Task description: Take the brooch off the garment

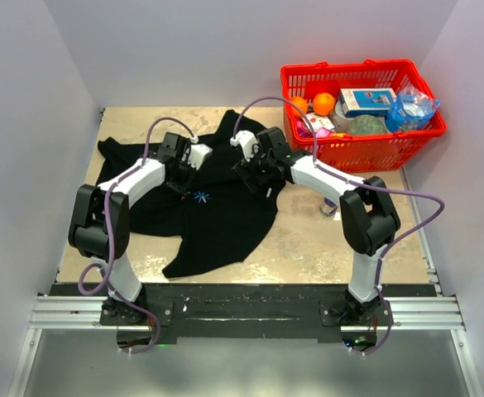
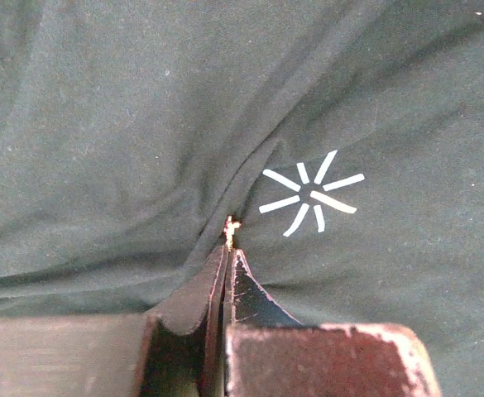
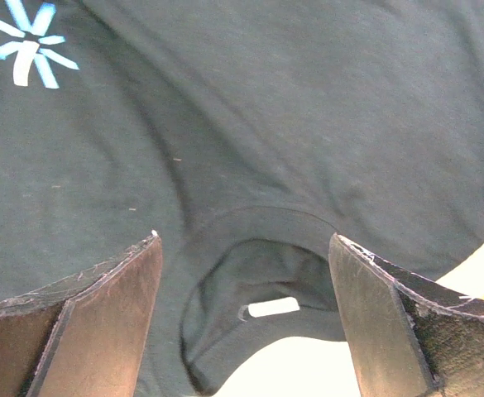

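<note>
The black T-shirt point(image 1: 217, 215) lies spread on the tan table point(image 1: 324, 240). It bears a small starburst mark point(image 1: 200, 197), which shows white in the left wrist view point(image 2: 308, 198) and blue in the right wrist view point(image 3: 28, 45). My left gripper point(image 2: 228, 248) is shut on a tiny gold piece, the brooch point(image 2: 231, 227), just left of the mark. The cloth creases run in toward it. My right gripper point(image 3: 246, 248) is open and empty just above the neck opening, with the white neck label point(image 3: 273, 308) between its fingers. In the top view both grippers, left point(image 1: 184, 178) and right point(image 1: 254, 178), are over the shirt's upper half.
A red basket point(image 1: 361, 147) with oranges, boxes and packets stands at the back right. A small object point(image 1: 330, 207) lies on the table by the right arm. White walls close in the left, back and right sides.
</note>
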Controlling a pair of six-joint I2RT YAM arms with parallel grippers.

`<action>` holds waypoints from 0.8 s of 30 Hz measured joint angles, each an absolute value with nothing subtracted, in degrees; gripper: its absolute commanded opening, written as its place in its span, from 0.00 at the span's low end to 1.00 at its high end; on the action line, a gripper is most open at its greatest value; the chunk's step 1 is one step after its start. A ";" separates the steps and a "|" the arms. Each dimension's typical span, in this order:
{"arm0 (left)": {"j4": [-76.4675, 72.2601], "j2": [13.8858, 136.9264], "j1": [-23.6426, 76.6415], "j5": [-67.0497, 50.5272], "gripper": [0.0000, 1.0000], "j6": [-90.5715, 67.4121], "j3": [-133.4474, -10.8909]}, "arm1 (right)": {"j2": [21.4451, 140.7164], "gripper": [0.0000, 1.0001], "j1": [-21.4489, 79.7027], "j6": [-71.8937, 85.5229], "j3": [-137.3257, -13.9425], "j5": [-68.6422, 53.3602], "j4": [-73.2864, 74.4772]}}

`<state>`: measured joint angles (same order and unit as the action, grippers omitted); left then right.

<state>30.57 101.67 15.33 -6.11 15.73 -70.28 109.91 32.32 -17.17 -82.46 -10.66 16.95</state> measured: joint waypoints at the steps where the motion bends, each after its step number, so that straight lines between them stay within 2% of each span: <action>1: 30.13 101.41 15.22 -6.44 0.00 15.51 -69.78 | 109.91 0.84 32.42 -17.17 -82.46 -11.44 16.95; 7: 28.36 97.36 15.00 -8.78 0.00 13.47 -64.95 | 110.72 0.85 33.54 -16.38 -83.68 -17.30 17.12; 8: 28.10 96.73 15.00 -9.06 0.00 12.99 -64.34 | 111.20 0.90 33.91 -16.14 -84.44 -18.06 17.15; 13: 27.03 93.89 15.00 -10.04 0.00 10.61 -62.50 | 112.75 0.99 36.73 -13.93 -86.65 -19.75 16.08; 18: 25.08 89.97 15.00 -10.28 0.00 6.07 -61.04 | 112.53 0.99 39.22 -9.54 -85.91 -20.64 12.99; 24: 21.34 82.04 14.98 -9.56 0.00 -0.80 -55.66 | 110.21 0.99 41.76 -2.74 -79.05 -22.15 1.10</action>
